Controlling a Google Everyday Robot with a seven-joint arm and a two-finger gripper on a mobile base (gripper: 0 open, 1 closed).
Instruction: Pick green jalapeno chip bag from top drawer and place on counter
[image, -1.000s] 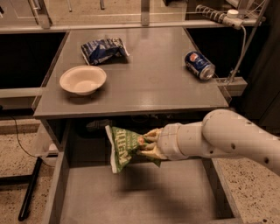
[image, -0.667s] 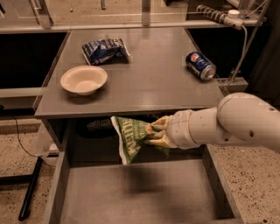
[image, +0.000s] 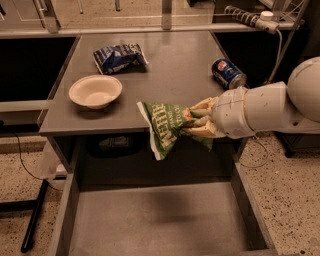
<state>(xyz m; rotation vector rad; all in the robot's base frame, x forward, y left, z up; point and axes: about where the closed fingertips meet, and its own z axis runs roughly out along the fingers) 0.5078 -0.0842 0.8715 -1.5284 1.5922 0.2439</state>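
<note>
My gripper (image: 196, 121) is shut on the green jalapeno chip bag (image: 164, 125) and holds it in the air at the counter's front edge, above the open top drawer (image: 150, 220). The bag hangs tilted, its lower corner drooping below the edge. My white arm comes in from the right. The grey counter (image: 165, 75) stretches behind the bag. The drawer's floor under the bag is bare.
On the counter a white bowl (image: 95, 91) sits at the front left, a blue-and-white snack bag (image: 119, 56) at the back left, and a blue soda can (image: 228, 73) lies on its side at the right. A dark leg stands on the floor at the left.
My gripper has lifted the green bag up out of the drawer to the height of the counter's front edge.
</note>
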